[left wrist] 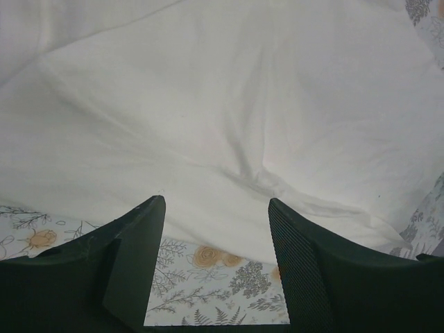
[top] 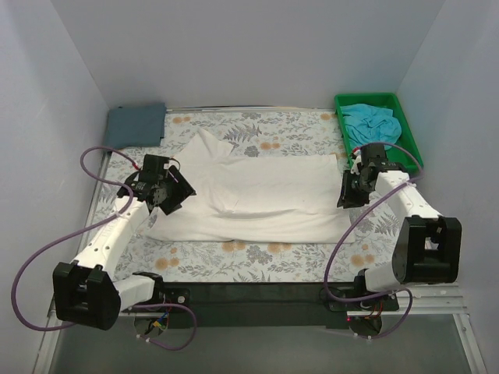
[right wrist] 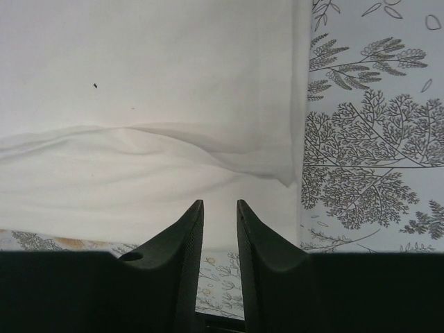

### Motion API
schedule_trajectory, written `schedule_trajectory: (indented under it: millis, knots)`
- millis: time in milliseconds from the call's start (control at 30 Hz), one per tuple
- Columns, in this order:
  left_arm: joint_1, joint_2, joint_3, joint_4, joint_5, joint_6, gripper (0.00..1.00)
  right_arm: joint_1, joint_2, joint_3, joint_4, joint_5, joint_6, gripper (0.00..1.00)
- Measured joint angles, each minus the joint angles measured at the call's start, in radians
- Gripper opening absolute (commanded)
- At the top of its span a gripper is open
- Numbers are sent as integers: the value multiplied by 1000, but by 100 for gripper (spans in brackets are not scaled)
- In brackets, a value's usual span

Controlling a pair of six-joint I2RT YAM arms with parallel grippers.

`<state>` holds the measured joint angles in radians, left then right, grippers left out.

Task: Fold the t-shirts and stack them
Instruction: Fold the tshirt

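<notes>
Here the left gripper (left wrist: 215,203) hangs low over the near left edge of the cream-white t-shirt (top: 257,195) with its jaws spread wide and nothing between them; the cloth shows in the gap between the fingertips, and the floral table cover (top: 257,253) only below its edge. The right gripper (right wrist: 218,205) sits at the shirt's right end with its jaws drawn close, a narrow slit left between them; as far as its own view shows it pinches nothing, the hem lying flat ahead of the tips with one loose corner folded over beside the bare cover.

Outward from both, the cream-white shirt lies across the middle of the table as a long, rumpled band, one flap sticking up toward the back left; no print shows, so it seems to lie face down or folded inward. By my reckoning it is only partly folded and needs at least one more fold and some smoothing.

The slate blue-grey t-shirt (top: 136,125) rests at the far left corner as a neat flat square, apparently done; the turquoise t-shirt (top: 370,123) is crumpled in the green bin (top: 366,97) at the far right, untouched; nothing is stacked yet.
</notes>
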<state>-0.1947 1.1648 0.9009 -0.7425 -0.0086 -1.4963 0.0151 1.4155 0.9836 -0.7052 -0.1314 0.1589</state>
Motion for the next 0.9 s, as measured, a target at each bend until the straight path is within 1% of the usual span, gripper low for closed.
schedule_trajectory:
  millis: [200, 367, 533, 733, 900]
  knots:
    - [-12, 63, -28, 93, 55, 37, 57, 10, 99, 0, 4, -19, 19, 27]
    - [-14, 91, -61, 131, 97, 68, 57, 10, 148, 0, 15, -35, 33, 27]
    - [-26, 68, -98, 164, 121, 98, 59, 10, 195, 0, 35, -26, 39, 26]
    - [-39, 39, -132, 176, 145, 125, 59, 9, 268, 10, 69, -21, 48, 26]
    - [-43, 30, -132, 187, 148, 148, 59, 3, 280, 23, 75, -19, 53, 27]
